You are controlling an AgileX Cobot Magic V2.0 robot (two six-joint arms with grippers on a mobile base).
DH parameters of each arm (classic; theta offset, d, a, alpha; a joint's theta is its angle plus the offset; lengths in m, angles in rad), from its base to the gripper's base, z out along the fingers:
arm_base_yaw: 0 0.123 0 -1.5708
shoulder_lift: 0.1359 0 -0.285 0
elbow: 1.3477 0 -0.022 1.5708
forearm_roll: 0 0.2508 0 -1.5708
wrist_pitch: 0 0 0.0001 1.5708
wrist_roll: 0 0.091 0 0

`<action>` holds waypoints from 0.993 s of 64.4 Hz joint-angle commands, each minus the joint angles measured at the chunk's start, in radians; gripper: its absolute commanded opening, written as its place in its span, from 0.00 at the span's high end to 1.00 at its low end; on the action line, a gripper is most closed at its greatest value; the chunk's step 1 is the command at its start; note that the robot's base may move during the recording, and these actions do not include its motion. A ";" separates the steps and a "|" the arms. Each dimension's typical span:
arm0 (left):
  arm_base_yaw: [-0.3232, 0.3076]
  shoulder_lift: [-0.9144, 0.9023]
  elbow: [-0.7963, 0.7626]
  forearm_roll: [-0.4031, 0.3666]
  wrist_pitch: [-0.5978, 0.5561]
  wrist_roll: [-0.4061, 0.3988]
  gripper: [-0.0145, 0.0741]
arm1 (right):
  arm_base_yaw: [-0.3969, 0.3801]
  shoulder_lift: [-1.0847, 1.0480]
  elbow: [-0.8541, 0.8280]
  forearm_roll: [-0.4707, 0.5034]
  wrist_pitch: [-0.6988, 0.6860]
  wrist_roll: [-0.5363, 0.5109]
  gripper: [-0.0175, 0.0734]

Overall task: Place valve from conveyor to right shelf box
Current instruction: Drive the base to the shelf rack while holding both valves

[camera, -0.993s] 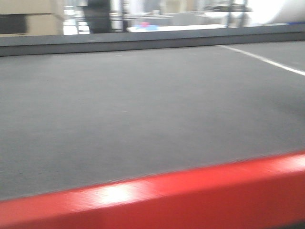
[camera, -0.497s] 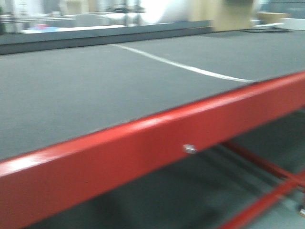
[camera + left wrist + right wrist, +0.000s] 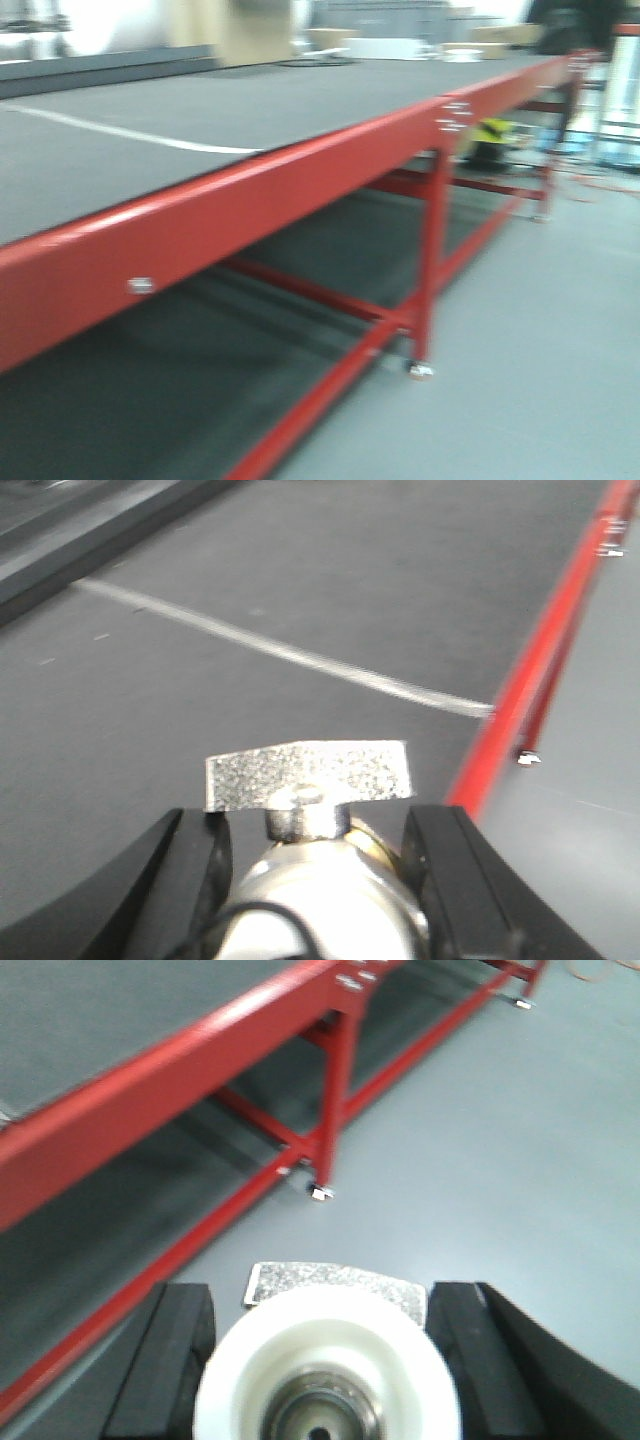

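Left tool (image 3: pixel 318 865) clamps shiny metal valve (image 3: pixel 325 890), flat speckled handle (image 3: pixel 308 773) — right tool (image 3: pixel 322 1365) grips white round-faced valve (image 3: pixel 330 1345).

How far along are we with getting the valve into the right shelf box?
Pickup looks done: the left gripper is shut on a metal valve, conveyor belt beyond it, and the right gripper on a white-capped valve over the floor. In hand: carrying both. Left: reaching the right shelf box, which no view shows, and placing the valve in it.
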 commanded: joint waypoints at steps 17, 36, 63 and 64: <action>-0.004 -0.016 -0.011 -0.010 -0.053 -0.003 0.96 | -0.004 -0.012 -0.017 -0.003 -0.067 -0.004 0.98; -0.004 -0.016 -0.011 -0.010 -0.053 -0.003 0.96 | -0.004 -0.012 -0.017 -0.003 -0.067 -0.004 0.98; -0.004 -0.016 -0.011 -0.010 -0.053 -0.003 0.96 | -0.004 -0.012 -0.017 -0.003 -0.067 -0.004 0.98; -0.004 -0.016 -0.011 -0.010 -0.053 -0.003 0.96 | -0.004 -0.012 -0.017 -0.003 -0.067 -0.004 0.98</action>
